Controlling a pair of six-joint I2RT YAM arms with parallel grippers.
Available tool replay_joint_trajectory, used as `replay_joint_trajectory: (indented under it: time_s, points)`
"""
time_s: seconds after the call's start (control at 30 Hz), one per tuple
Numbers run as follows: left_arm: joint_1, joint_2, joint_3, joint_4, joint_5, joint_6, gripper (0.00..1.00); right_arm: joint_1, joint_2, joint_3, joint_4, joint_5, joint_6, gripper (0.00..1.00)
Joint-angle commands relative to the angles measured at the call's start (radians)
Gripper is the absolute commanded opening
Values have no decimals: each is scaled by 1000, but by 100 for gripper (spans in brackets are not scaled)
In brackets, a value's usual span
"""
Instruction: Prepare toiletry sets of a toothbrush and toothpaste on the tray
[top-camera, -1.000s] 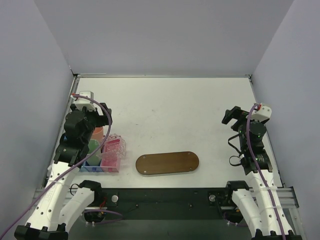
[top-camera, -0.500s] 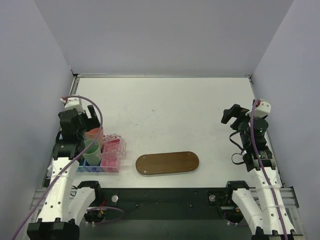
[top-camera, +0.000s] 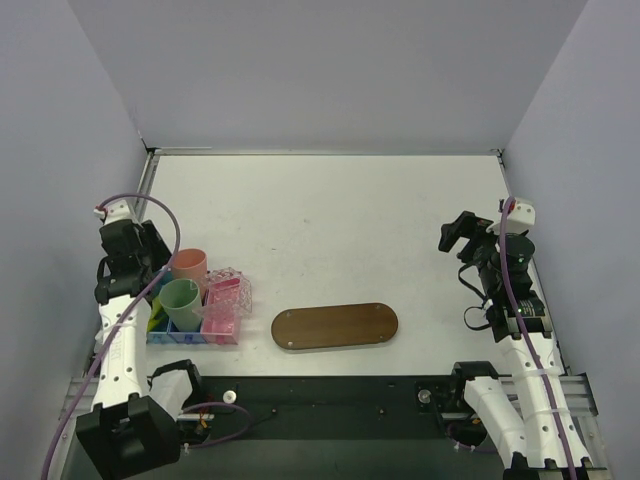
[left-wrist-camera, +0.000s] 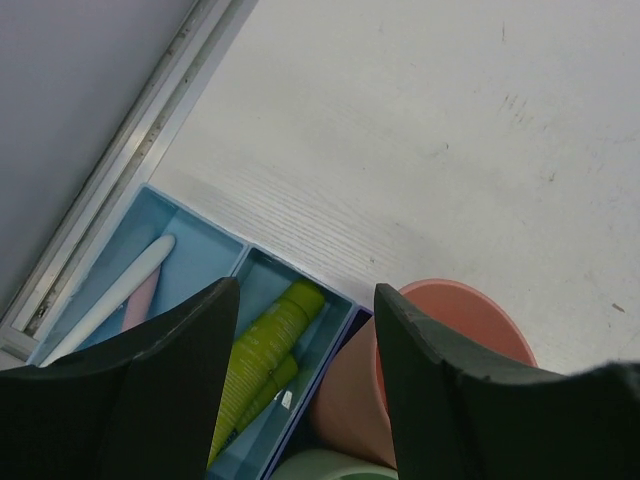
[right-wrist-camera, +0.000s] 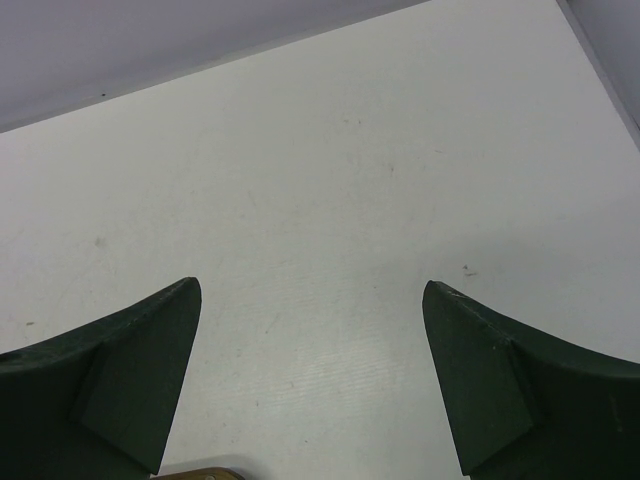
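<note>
The brown oval wooden tray (top-camera: 335, 326) lies bare near the front edge; its corner shows in the right wrist view (right-wrist-camera: 200, 472). My left gripper (top-camera: 146, 266) is open and empty above the far end of a blue bin (top-camera: 168, 330). In the left wrist view the gripper (left-wrist-camera: 305, 290) looks down on the bin's (left-wrist-camera: 200, 250) compartments. One holds the pink toothbrush (left-wrist-camera: 143, 300) beside a white stick (left-wrist-camera: 115, 293). The other holds a green toothpaste tube (left-wrist-camera: 262, 350). My right gripper (top-camera: 455, 232) (right-wrist-camera: 310, 288) is open and empty over bare table at the right.
A salmon cup (top-camera: 188, 266) (left-wrist-camera: 450, 330) and a green cup (top-camera: 180, 300) stand by the blue bin. A pink bin (top-camera: 225, 300) with clear wrapped items sits right of them. The table's metal left edge (left-wrist-camera: 130, 150) is close.
My left arm has swung left and toward the front, off the cups, uncovering both, and now hangs over the blue bin's left side. The right gripper has shifted only slightly.
</note>
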Motion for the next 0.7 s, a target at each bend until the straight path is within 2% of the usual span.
replay_joint_trajectory:
  time_s: [0.0, 0.2, 0.4, 0.67]
  points:
    - [6, 23, 32, -3, 64, -3, 65, 0, 1, 44, 9, -14, -13, 87]
    - [6, 57, 48, -14, 126, 6, 63, 0, 0, 51, 3, -11, -19, 87]
    - [4, 80, 55, -45, 130, 17, 62, 0, -2, 48, 0, 3, -24, 87]
    - [3, 80, 58, -63, 164, 18, 53, 0, 16, 47, 3, 7, -22, 87]
